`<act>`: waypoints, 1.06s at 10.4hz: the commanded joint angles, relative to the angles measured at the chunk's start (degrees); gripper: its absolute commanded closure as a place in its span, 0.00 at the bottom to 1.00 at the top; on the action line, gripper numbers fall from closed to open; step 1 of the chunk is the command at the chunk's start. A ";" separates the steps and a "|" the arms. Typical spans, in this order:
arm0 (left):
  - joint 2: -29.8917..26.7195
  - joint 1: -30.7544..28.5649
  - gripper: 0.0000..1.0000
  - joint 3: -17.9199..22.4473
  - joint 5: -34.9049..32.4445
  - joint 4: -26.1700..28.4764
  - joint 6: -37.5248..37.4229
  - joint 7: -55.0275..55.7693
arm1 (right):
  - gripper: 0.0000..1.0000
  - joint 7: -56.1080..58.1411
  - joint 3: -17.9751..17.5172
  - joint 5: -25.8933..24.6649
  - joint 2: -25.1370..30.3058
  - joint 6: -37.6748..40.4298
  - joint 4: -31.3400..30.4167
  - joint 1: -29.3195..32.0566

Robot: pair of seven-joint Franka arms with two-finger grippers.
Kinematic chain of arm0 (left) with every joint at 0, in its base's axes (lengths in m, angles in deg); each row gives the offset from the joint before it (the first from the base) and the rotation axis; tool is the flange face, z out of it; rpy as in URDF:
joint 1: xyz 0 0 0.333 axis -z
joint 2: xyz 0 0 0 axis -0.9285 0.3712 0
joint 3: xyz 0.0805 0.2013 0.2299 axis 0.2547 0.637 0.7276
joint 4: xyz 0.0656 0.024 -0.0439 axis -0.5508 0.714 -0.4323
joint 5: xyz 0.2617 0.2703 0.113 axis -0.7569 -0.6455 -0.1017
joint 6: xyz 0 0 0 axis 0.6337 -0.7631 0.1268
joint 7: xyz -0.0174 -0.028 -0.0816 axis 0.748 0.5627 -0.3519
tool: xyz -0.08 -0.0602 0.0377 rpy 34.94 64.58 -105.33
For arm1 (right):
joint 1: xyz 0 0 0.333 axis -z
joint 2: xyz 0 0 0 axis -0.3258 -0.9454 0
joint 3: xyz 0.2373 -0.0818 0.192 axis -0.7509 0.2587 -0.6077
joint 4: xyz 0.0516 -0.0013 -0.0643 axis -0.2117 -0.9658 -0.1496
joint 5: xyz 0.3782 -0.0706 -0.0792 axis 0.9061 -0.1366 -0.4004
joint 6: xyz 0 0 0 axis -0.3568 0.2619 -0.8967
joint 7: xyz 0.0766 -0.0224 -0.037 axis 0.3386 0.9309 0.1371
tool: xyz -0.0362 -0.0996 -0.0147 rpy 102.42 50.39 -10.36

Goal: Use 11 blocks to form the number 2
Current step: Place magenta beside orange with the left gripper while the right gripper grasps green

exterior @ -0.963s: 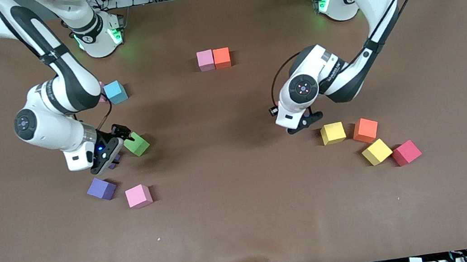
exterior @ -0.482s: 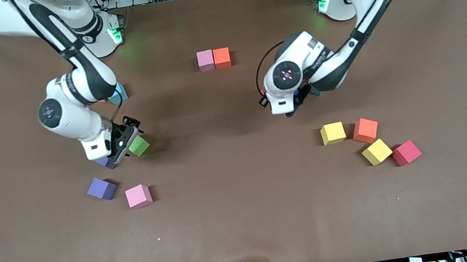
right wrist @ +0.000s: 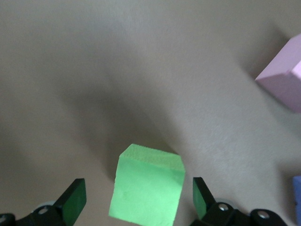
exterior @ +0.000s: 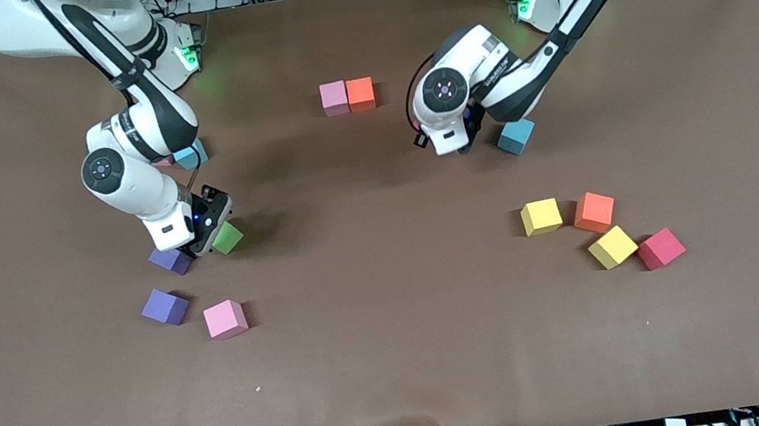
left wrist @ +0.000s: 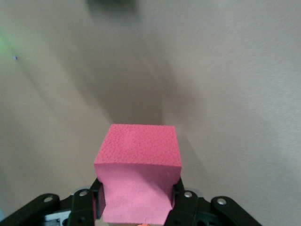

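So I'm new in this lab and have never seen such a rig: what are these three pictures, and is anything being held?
Two white robot arms work at a brown table. One picture looks down from a high camera facing them; the other two come from cameras on the arms' wrists. The left gripper is shut on a crimson foam cube, carried above the table near a touching pair, pink foam cube and orange foam cube. The right gripper is open, its fingers either side of a green foam cube on the table, not yet gripping. More cubes lie loose, with two light-blue ones among them.
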 commanded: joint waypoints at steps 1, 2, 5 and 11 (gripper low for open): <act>-4.36 -1.74 0.55 -1.27 4.13 6.15 5.79 2.43 | 0.00 -3.04 -0.12 -2.03 -0.39 -2.24 -1.41 0.17; -5.15 -2.17 0.55 -1.97 4.75 8.69 9.47 4.62 | 0.00 -3.04 -0.03 -2.29 -1.61 -3.20 -1.41 0.26; -5.77 -2.18 0.56 -2.77 4.76 13.63 17.14 10.07 | 0.00 -3.13 0.14 -2.29 -3.12 -4.97 -1.41 0.70; -4.46 -1.39 0.57 -4.96 4.84 16.19 24.71 19.92 | 0.00 -3.04 2.69 -3.35 -6.02 -8.83 -1.14 0.17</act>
